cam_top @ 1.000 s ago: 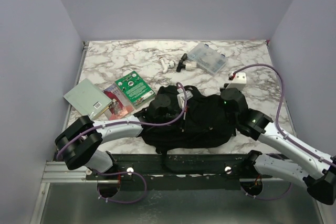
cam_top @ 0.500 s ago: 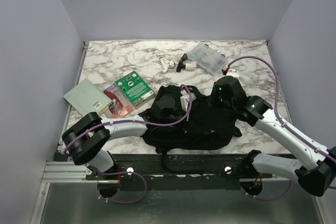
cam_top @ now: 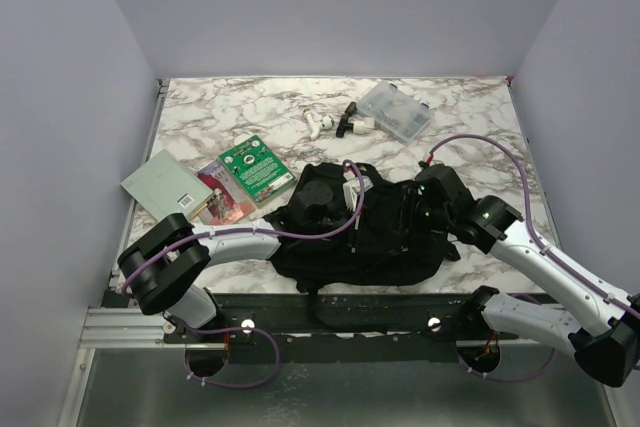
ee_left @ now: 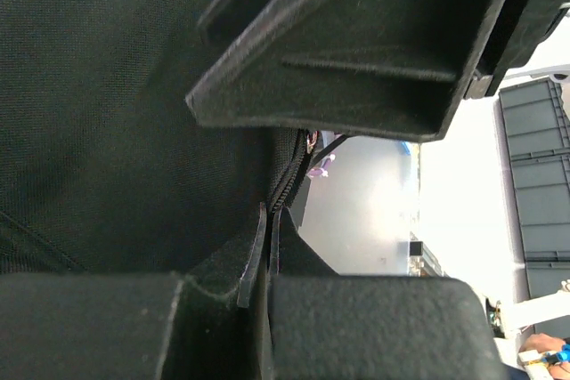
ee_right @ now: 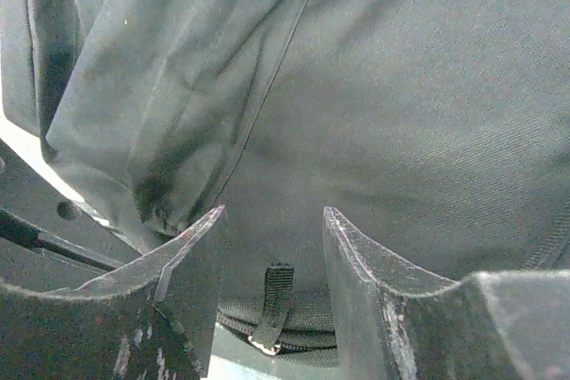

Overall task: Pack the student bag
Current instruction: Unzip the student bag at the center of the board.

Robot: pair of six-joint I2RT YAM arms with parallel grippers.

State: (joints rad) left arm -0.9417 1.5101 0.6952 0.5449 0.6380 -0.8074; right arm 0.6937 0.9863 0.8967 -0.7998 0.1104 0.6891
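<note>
**Right arm swings in over the bag; left keeps its pinch**

The student bag [cam_top: 375,237] lies slumped at the near edge of the bench, in the middle, between the two arms. A second ago the right arm reached toward the bag's right edge. It has since dropped and come inward, so its wrist now hangs over the right part of the bag. The left arm has barely shifted, and its wrist stays over the upper left of the bag. The bag's own outline looks much the same.

The bench [cam_top: 240,107] is white marble with grey veining, closed in by plain pale walls at the back and both sides. Left of the bag lie a green book [cam_top: 255,169], a red one [cam_top: 222,197] and a grey one [cam_top: 165,187], overlapping. Toward the far edge sit a clear compartment box [cam_top: 393,110] and some small white and black pieces [cam_top: 335,124].

The left fingers [ee_left: 276,295] are pressed together on a thin flap of the bag beside its zip. The right fingers [ee_right: 209,246] stand partly apart with nothing between them, close above the dark fabric, a small strap loop [ee_right: 274,304] showing in the gap.
</note>
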